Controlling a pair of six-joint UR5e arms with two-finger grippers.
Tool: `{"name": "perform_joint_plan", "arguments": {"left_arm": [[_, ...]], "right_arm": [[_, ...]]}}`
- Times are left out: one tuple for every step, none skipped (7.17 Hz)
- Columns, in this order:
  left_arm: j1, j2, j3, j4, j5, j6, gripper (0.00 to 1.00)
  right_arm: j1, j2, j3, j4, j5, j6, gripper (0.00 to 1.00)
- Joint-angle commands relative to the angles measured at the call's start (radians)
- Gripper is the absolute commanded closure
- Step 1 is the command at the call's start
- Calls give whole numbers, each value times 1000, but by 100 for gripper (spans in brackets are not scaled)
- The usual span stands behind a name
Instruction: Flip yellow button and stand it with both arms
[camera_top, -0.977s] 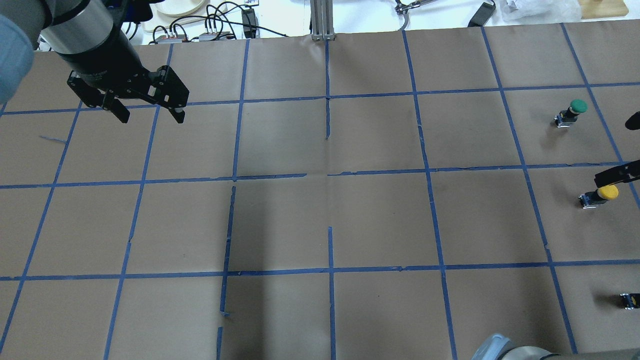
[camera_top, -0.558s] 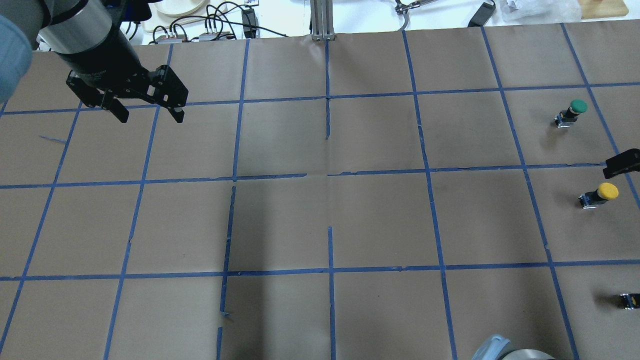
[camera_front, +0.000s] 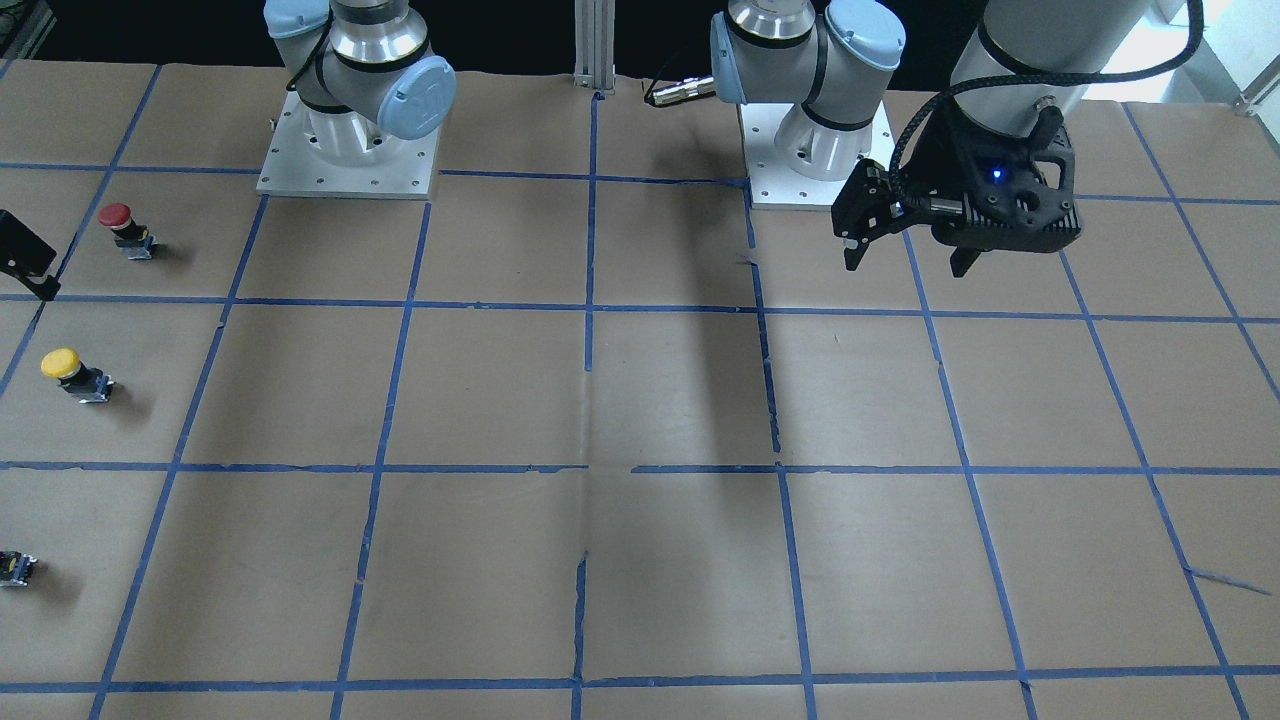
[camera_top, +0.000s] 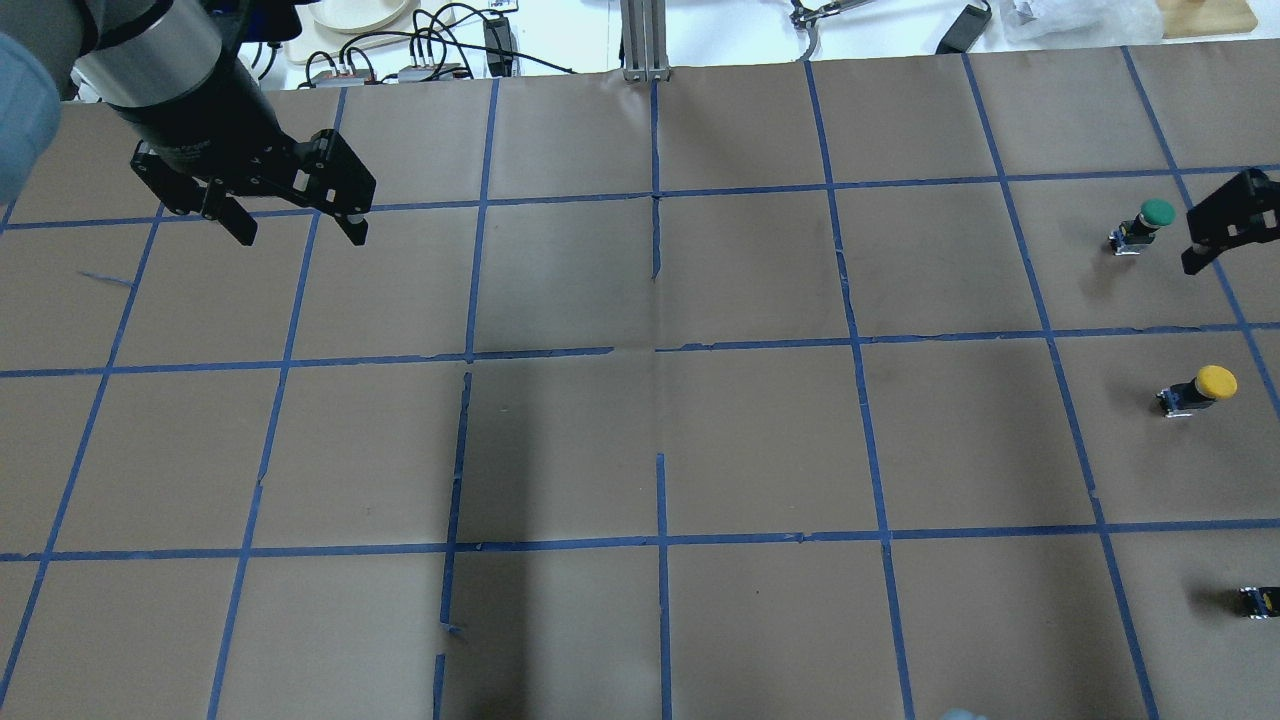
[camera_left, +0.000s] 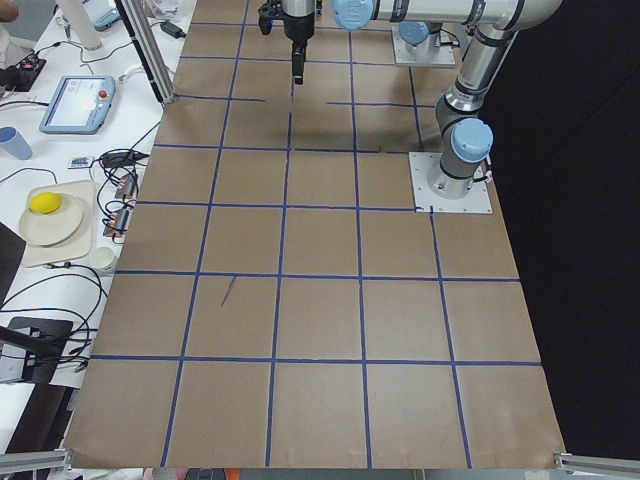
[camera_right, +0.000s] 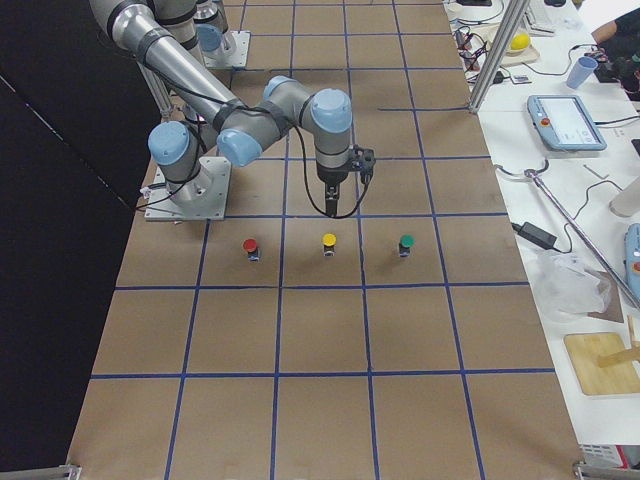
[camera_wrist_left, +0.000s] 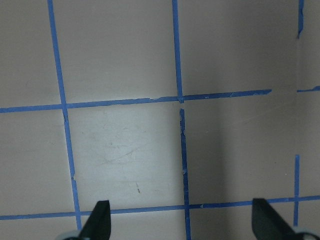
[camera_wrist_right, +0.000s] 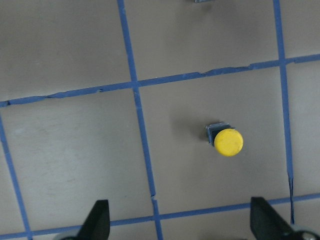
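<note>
The yellow button (camera_top: 1205, 388) stands upright, cap up, on the brown paper at the table's right end. It also shows in the front view (camera_front: 70, 372) and the right wrist view (camera_wrist_right: 227, 141). My right gripper (camera_wrist_right: 180, 225) is open and empty. It hovers well above the table, apart from the button, which lies ahead of it and a little right of centre. In the right side view the right gripper (camera_right: 335, 205) shows just above the button. My left gripper (camera_top: 300, 235) is open and empty, high over the table's left part (camera_front: 908, 265).
A green button (camera_top: 1145, 225) stands beyond the yellow one. A red button (camera_front: 125, 228) stands nearer the robot, and only its dark base (camera_top: 1258, 600) shows in the overhead view. Blue tape lines grid the paper. Cables and devices lie past the far edge.
My right gripper has moved away from the yellow button towards the far side, now level with the green button in the overhead view. The left gripper and the buttons have stayed put.
</note>
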Motion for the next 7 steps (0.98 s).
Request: {"name": "perform_joint_plan", "arguments": {"left_arm": [[0, 5, 0, -9, -1, -4, 0], [-2, 4, 0, -9, 9, -8, 0], [0, 4, 0, -9, 10, -8, 0], [0, 2, 0, -9, 10, -15, 0], [0, 1, 3, -22, 10, -22, 0], [-2, -1, 3, -35, 7, -63, 0], [-3, -1, 6, -35, 9, -67, 0]], "right_arm": [[196, -58, -32, 82, -3, 293, 0], [260, -89, -32, 126, -3, 326, 0], [314, -115, -33, 147, -1, 360, 0], [379, -144, -35, 165, 5, 401, 0], [429, -146, -33, 167, 7, 421, 0], [442, -137, -24, 177, -2, 428, 0], [448, -141, -29, 200, 11, 429, 0]]}}
